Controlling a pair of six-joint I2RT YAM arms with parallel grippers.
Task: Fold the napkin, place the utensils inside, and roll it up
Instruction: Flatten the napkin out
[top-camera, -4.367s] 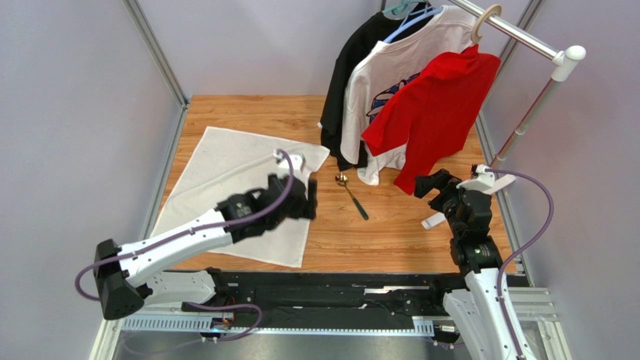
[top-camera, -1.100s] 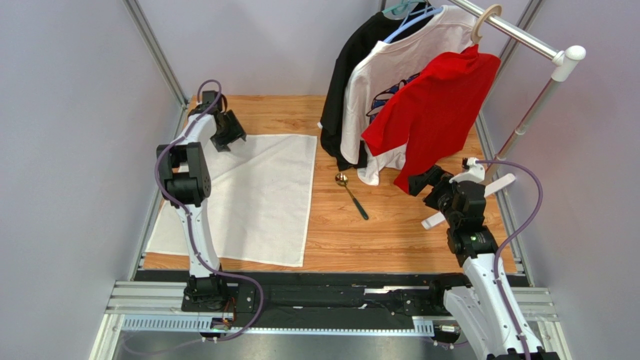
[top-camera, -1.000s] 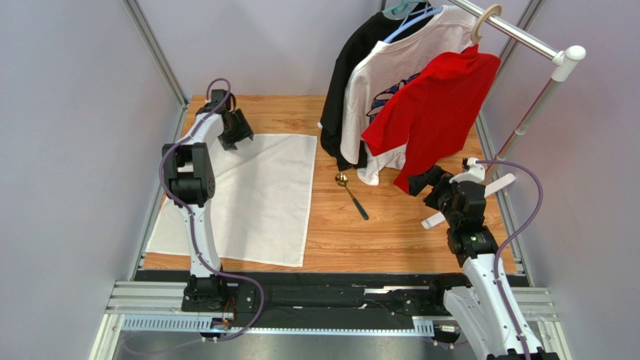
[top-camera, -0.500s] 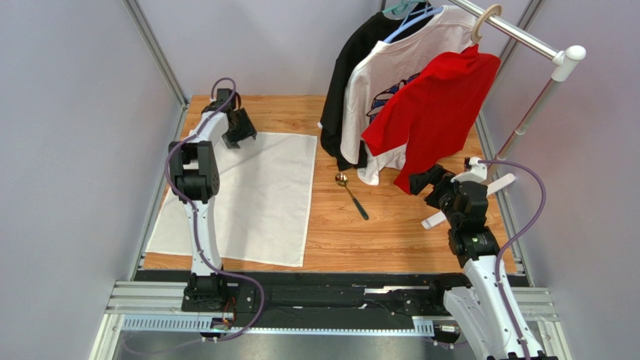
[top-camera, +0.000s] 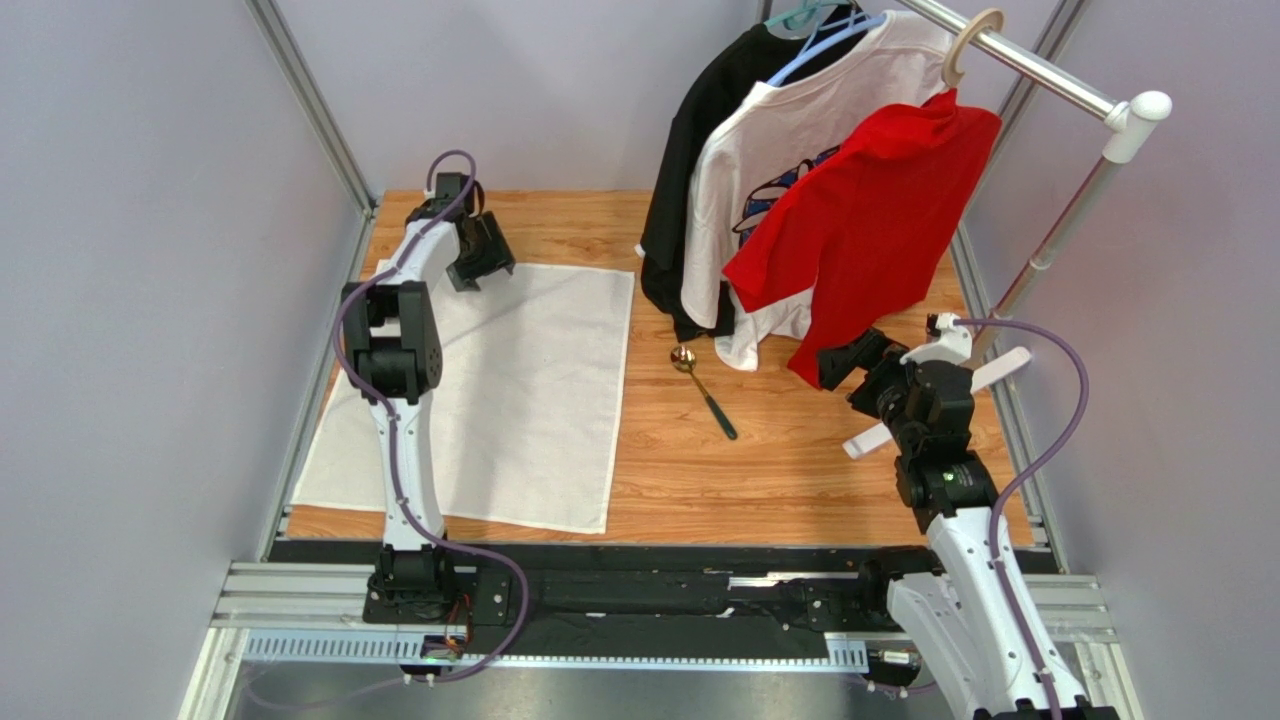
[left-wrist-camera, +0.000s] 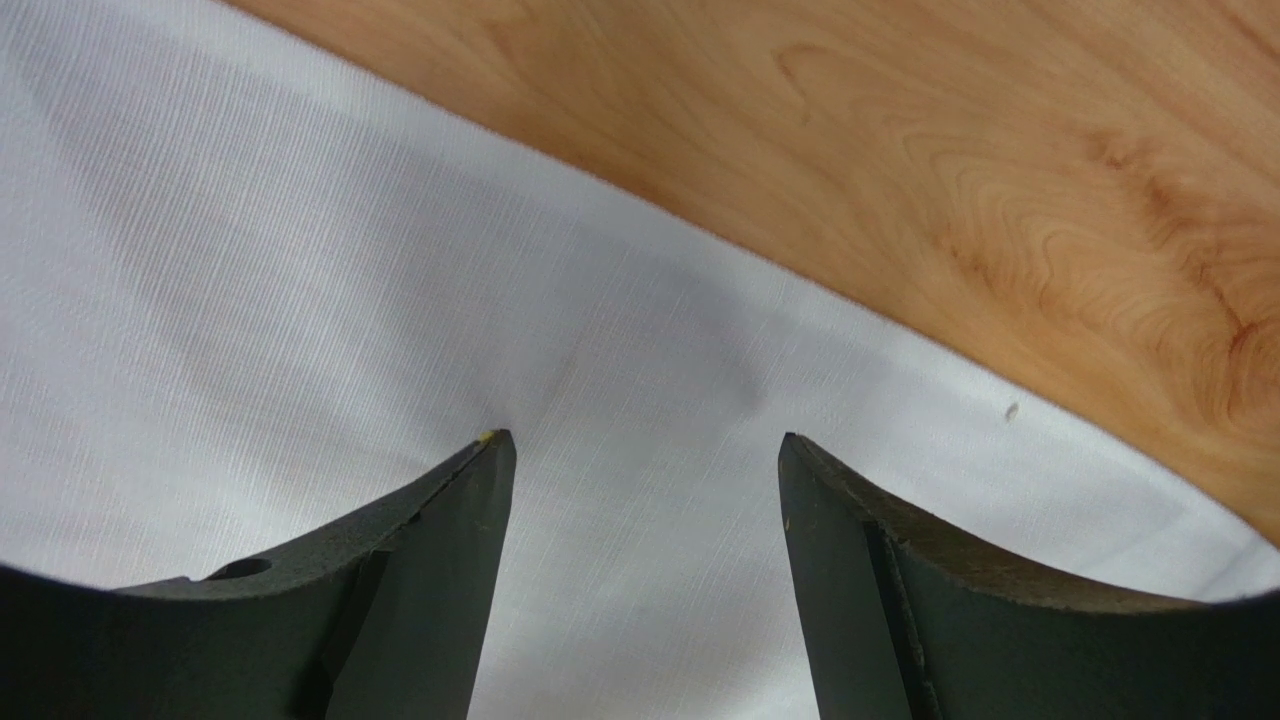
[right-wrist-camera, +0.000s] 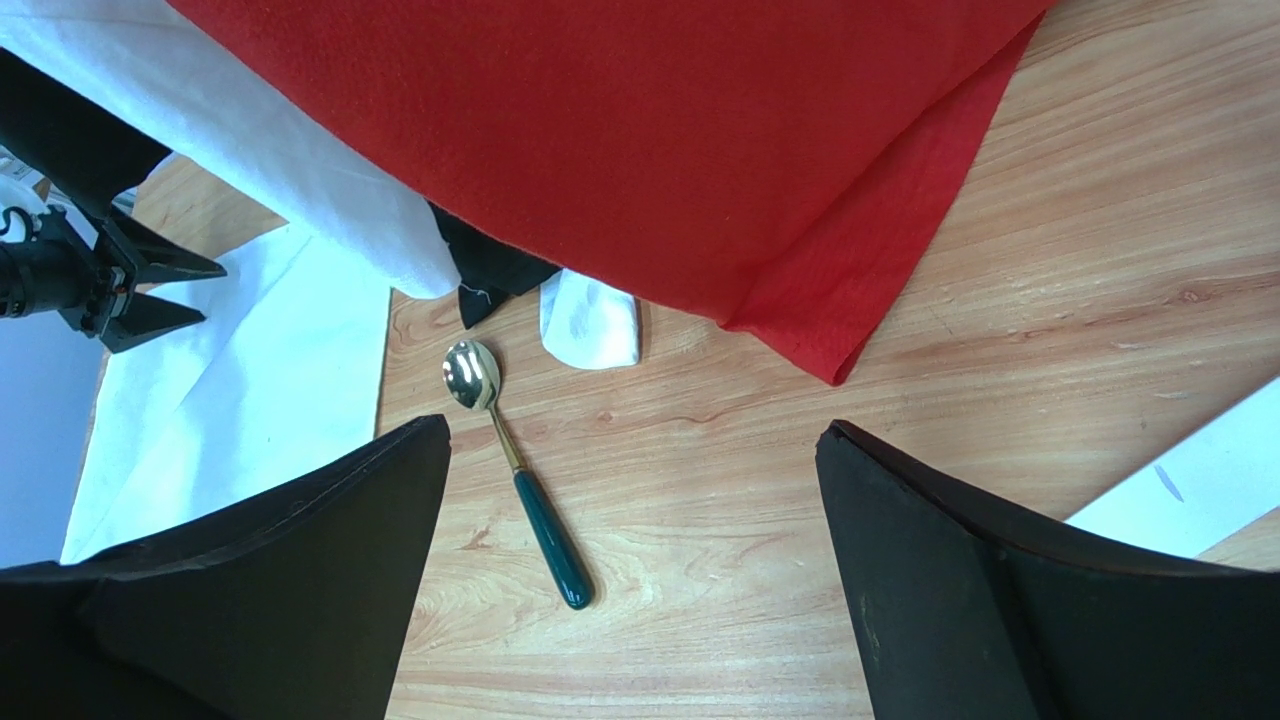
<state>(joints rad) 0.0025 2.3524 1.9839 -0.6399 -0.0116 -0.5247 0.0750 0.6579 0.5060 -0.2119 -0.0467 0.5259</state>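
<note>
The white napkin (top-camera: 496, 390) lies flat and unfolded on the left half of the wooden table (top-camera: 781, 480). My left gripper (top-camera: 484, 255) is stretched to its far edge, near the far-left corner. In the left wrist view that gripper (left-wrist-camera: 639, 443) is open just above the napkin (left-wrist-camera: 376, 300), with only cloth showing between the fingers. The spoon (top-camera: 703, 393), with a gold bowl and a dark green handle, lies on bare wood just right of the napkin. My right gripper (top-camera: 860, 375) hangs open to the spoon's right. In its wrist view the right gripper (right-wrist-camera: 631, 425) is empty, with the spoon (right-wrist-camera: 519, 473) ahead of it.
A clothes rack (top-camera: 1052, 75) crosses the back right. On it hang a red shirt (top-camera: 864, 225), a white printed T-shirt (top-camera: 766, 180) and a black garment (top-camera: 706, 150), their hems just above the spoon. Metal frame rails border the table.
Over the last second my left gripper slid slightly right along the napkin's far edge. Since the oldest frame the napkin went from skewed to square. The right arm hardly moved.
</note>
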